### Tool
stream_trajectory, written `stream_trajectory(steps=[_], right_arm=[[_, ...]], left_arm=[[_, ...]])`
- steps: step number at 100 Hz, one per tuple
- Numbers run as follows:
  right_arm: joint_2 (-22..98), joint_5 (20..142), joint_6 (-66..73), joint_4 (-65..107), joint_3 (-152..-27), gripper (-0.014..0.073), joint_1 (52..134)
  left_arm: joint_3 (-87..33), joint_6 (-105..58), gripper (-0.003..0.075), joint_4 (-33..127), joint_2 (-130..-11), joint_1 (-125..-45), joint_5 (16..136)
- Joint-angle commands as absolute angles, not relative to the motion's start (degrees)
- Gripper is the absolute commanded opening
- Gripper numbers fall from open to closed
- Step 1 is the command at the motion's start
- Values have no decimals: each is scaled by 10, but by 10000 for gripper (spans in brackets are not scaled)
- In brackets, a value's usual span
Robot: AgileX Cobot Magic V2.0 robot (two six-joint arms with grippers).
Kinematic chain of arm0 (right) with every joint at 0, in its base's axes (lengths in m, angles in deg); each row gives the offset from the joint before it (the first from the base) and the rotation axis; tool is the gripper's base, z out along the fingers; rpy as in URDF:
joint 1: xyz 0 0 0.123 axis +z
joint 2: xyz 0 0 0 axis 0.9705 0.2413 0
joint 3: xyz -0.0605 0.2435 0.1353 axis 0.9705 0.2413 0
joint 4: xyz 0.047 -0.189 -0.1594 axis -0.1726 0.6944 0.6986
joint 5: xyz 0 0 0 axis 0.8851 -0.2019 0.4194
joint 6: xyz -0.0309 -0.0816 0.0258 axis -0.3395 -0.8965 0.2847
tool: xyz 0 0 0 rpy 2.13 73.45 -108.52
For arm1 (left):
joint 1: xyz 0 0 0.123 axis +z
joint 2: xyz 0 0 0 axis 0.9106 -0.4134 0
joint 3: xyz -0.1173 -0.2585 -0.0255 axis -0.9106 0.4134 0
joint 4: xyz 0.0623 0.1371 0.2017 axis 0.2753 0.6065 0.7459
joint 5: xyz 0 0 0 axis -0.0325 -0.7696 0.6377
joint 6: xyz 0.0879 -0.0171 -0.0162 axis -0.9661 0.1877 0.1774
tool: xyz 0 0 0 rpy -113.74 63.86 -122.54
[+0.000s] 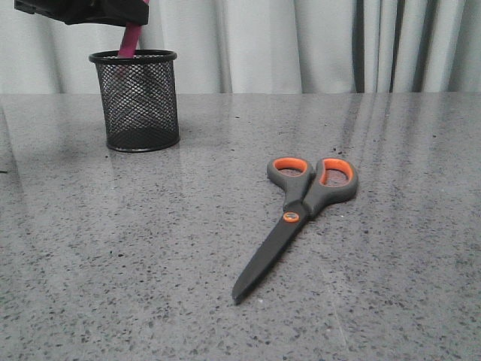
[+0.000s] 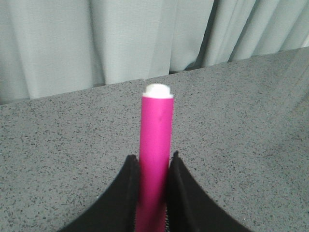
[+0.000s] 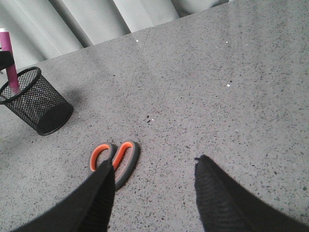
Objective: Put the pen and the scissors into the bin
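Scissors (image 1: 297, 219) with dark grey blades, grey handles lined in orange and an orange pivot lie flat on the speckled grey stone table (image 1: 90, 286), nearest of all and a little right of centre, blades shut and pointing near-left, handles toward the far right. Just above them hovers the right gripper (image 3: 157, 186), its two black fingers parted about halfway and holding nothing; in its wrist view one finger covers the blades while the orange loops show beside it. Farther back, at the far left, stands the small round black wire-mesh bin (image 1: 140, 101), upright, well apart from the scissors. Over its rim hangs the left gripper (image 2: 153, 179), clenched on the slim magenta-pink pen (image 2: 156, 145) with the white end; the pen's lower part already dips inside the bin, slightly tilted. Judging from this, the step in hand is dropping the pen, and the next move calls for the left fingers to release it so it falls in. The scissors then remain, needing a low pinch on a flat, thin object. Nothing lies between scissors and bin; pale pleated curtains (image 1: 301, 45) close the far side.
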State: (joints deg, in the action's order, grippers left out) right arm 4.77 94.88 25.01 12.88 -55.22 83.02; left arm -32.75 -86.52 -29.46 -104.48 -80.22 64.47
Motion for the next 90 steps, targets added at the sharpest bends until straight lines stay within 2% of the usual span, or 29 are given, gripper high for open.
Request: stream_trajectory(steps=[1, 5, 17, 25, 35, 48, 59, 70, 90], right_arm=[[56, 906, 244, 121, -574, 340, 831], [56, 906, 244, 121, -574, 340, 831], [56, 911, 244, 121, -574, 340, 831], [56, 915, 244, 121, -574, 340, 831], [56, 916, 244, 121, -574, 340, 831], [57, 937, 239, 114, -610, 340, 832], [80, 960, 147, 41, -662, 340, 837], [142, 1012, 54, -51, -726, 340, 847], [265, 1086, 47, -54, -815, 340, 877]], left_arm=[[-342, -870, 97, -327, -1021, -807, 619], [-342, -870, 164, -327, -1019, -807, 619], [-342, -870, 444, -327, -1011, -805, 624], [-342, -870, 540, -327, -997, -800, 624], [-342, -869, 529, -327, -962, -792, 624], [-342, -866, 462, -327, -869, -790, 623], [-342, -866, 402, -324, -768, -790, 609], [-341, -866, 388, -308, -676, -792, 615], [-318, -866, 388, -300, -535, -792, 715]])
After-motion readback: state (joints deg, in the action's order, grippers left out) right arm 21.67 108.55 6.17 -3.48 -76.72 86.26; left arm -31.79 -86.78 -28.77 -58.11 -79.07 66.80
